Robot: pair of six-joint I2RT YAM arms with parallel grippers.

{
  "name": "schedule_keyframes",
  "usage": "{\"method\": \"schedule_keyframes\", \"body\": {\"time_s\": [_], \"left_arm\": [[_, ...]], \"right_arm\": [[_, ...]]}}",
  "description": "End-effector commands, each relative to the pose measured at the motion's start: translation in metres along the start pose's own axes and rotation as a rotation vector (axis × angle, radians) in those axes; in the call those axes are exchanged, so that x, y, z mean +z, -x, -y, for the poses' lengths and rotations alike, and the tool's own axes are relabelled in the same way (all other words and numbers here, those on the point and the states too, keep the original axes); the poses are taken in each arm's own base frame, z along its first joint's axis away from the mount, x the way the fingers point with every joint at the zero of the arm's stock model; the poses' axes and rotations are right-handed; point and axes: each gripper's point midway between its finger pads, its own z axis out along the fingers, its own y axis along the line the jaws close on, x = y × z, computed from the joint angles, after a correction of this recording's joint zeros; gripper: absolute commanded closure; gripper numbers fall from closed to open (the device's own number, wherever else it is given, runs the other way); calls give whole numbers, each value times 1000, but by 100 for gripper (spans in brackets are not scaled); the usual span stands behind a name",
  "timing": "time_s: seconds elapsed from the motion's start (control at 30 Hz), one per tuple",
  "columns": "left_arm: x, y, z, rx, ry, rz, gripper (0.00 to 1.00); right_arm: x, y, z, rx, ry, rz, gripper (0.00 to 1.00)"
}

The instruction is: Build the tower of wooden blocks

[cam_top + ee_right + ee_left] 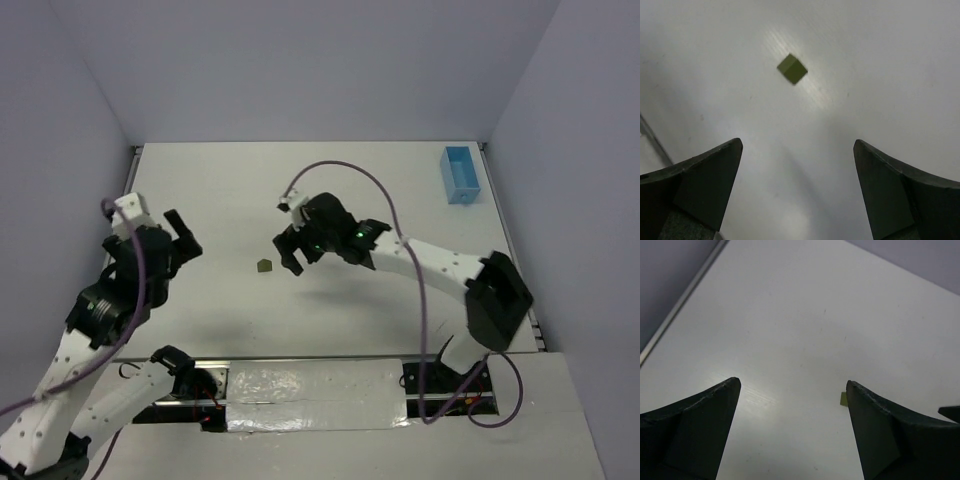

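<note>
1 green block (264,266) is lying alone mid-table (350,190), just beside the right gripper (290,251), whose jaws are being held wide and empty. The left gripper (185,235), likewise released, is being held well apart. Being tiny, light and stiff, the block is judged best pinched across 2 flat faces.

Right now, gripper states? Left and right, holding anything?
Left gripper: open, holding nothing.
Right gripper: open, holding nothing; green wood block lies ahead, untouched.

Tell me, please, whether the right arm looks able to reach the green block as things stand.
Probably yes: the right pincer is open, the green block just ahead, only bare table between.
</note>
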Motion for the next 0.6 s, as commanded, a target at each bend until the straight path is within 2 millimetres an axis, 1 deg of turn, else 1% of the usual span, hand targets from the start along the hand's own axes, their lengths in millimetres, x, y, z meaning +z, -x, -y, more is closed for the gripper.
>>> {"method": "schedule_keyframes", "body": {"time_s": [0.0,0.03,0.07,0.1,0.13,0.17,0.2,0.23,0.27,0.37,0.4,0.47,0.5,0.57], "left_arm": [[-4,2,-27,76,27,104,1],[-5,0,-29,80,16,116,1],[-3,-4,-28,73,-2,123,0],[-8,-3,-25,60,-43,128,0],[-10,-3,-23,56,-62,125,1],[-11,-4,-21,61,-77,123,0],[-9,-4,-18,65,-93,124,0],[-9,-6,-15,81,-106,116,0],[-8,-7,-13,91,-110,107,1],[-5,-11,-10,115,-109,83,1],[-4,-11,-9,118,-113,79,1],[-4,-12,-7,123,-128,78,0],[-5,-12,-6,120,-133,81,0],[-7,-10,-6,115,-145,90,1]], "right_arm": [[34,52,3,-231,-22,55,1],[58,37,7,-257,-19,-2,4],[64,47,6,-283,-10,-6,5],[73,43,5,-341,12,-32,7],[89,41,3,-370,34,-53,14],[96,26,3,-391,56,-98,18],[100,31,1,-412,74,-98,21],[106,30,2,-446,82,-107,28],[113,27,1,-460,94,-117,30],[119,24,-8,-514,169,-101,31],[123,18,-11,-520,192,-116,31],[126,15,-18,-537,246,-134,32],[132,6,-17,-538,258,-158,32],[135,4,-21,-559,295,-169,33]]}}
